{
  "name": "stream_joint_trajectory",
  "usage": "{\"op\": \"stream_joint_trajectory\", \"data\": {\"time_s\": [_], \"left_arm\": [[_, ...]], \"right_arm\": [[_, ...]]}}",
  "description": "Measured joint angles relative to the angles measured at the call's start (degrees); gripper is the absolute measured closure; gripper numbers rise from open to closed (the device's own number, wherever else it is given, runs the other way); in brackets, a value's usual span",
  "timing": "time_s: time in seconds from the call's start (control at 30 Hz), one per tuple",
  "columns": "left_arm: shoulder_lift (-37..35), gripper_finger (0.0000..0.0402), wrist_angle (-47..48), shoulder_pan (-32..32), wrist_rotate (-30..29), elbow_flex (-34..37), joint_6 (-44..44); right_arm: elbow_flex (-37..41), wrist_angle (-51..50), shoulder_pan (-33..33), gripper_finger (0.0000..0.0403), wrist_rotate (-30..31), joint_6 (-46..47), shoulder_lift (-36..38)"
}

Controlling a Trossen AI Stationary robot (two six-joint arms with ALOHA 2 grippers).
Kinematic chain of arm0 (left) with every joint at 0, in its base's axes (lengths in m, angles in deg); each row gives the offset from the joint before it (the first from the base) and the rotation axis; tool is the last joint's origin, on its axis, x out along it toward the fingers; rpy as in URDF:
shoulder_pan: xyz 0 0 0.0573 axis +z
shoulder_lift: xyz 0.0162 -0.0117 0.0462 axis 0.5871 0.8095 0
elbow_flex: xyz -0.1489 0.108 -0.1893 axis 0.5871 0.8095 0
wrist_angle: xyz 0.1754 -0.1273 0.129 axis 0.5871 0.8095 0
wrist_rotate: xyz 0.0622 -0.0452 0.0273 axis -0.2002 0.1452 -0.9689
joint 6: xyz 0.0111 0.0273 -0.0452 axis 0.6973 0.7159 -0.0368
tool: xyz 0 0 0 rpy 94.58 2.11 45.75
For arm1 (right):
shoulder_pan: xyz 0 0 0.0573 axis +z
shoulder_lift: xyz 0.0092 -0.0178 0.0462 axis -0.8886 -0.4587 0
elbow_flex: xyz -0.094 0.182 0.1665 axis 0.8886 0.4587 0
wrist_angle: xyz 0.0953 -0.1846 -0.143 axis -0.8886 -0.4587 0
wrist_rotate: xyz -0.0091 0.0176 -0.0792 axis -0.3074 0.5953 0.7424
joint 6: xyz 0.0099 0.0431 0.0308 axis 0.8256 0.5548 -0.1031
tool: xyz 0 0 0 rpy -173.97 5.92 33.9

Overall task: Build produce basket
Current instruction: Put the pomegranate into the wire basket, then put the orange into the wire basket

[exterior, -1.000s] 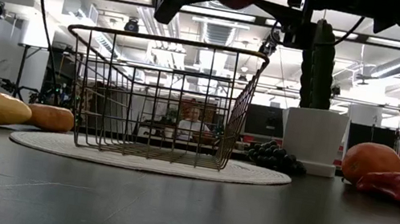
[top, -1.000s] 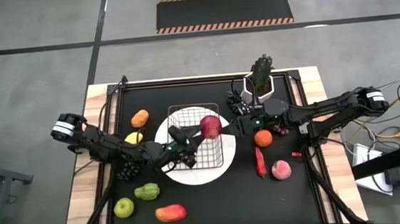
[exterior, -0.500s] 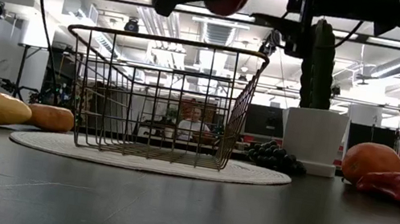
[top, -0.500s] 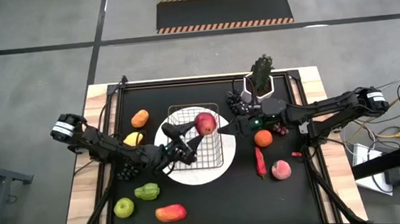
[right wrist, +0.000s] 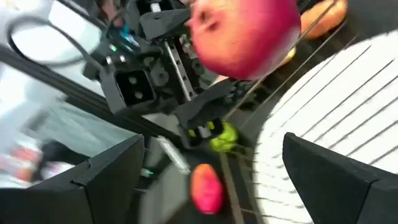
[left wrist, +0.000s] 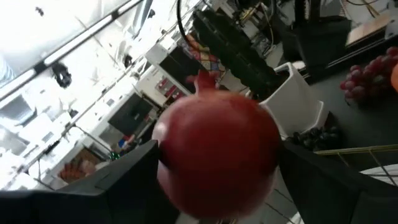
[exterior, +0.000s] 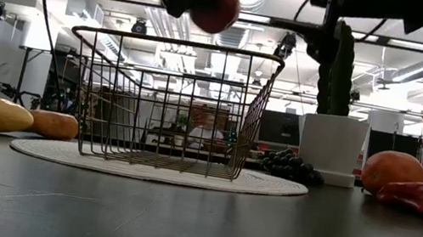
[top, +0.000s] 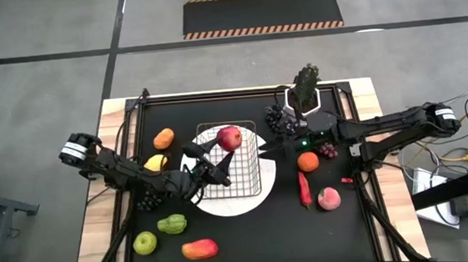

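Observation:
The wire basket (top: 239,177) stands on a round white mat (top: 209,202) at mid-table. A red round fruit with a small crown (top: 229,138) hangs above the basket's far part, higher than its rim (exterior: 177,43). My left gripper (top: 219,152), reaching in from the table's left, is shut on it. My right gripper (top: 270,145) stands open just right of the basket, level with the fruit (right wrist: 242,31), with nothing between its fingers. Other produce lies on the table around the mat. My left gripper pinches the red fruit by its two opposite sides (left wrist: 169,163) between its two fingers (left wrist: 121,183). The fingers lie about level and come from the table's near left. The fruit is lifted clear, above the basket, its crown (left wrist: 202,81) standing free.
On the left lie an orange (top: 163,138), a yellow fruit (top: 157,161), dark grapes (top: 148,202), a green pepper (top: 172,224), a green apple (top: 145,243) and a mango (top: 199,249). On the right are an orange (top: 307,161), a chili (top: 305,190), a peach (top: 329,199) and a potted plant (top: 306,92).
My left gripper has rolled about its own line and swung the red fruit away from the right gripper, toward the table's far left. The fruit hangs a little lower now, still clear of the basket's rim. My right gripper has stayed open beside the basket.

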Motion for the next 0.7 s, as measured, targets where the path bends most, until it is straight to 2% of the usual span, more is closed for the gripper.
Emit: {"op": "stream_joint_trajectory", "data": {"time_s": [0.1, 0.17, 0.27, 0.3, 0.7], "left_arm": [[0.00, 0.0101, 2.06, -0.09, 0.09, 0.00, -3.52], [0.00, 0.0101, 2.87, -0.15, 0.11, 0.00, -4.76], [0.15, 0.0101, 2.84, -0.20, 0.09, 0.00, -6.26], [0.17, 0.0101, 2.92, -0.20, 0.07, 0.02, -6.86], [-0.02, 0.0101, 2.91, -2.13, 0.07, 0.02, -10.99]], "right_arm": [[-3.14, -8.90, 0.00, 0.0039, 3.74, -13.02, 1.31], [-5.72, -16.51, 0.06, 0.0039, 9.78, -22.17, 1.62], [-8.46, -24.00, 0.11, 0.0039, 19.14, -28.96, 0.44], [-8.76, -24.65, 0.11, 0.0039, 20.59, -30.03, -0.29], [-9.81, -22.92, 0.53, 0.0039, 20.71, -35.35, -6.90]]}}
